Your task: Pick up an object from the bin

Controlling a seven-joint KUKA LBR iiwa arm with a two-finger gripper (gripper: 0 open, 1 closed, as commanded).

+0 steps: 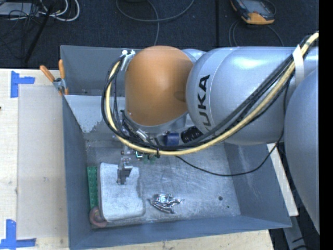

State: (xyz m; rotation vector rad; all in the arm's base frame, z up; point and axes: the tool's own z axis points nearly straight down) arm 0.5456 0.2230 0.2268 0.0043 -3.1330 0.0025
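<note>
Oblique overhead view onto bin (pixel 75 181)

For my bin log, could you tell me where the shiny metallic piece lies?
The shiny metallic piece lies low in the camera view, on the bin floor just right of the white block.

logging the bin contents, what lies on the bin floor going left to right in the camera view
green strip → pale grey rectangular pad → crumpled silver piece. The brown ring overlaps the strip and the pad, so it is left out.
</note>
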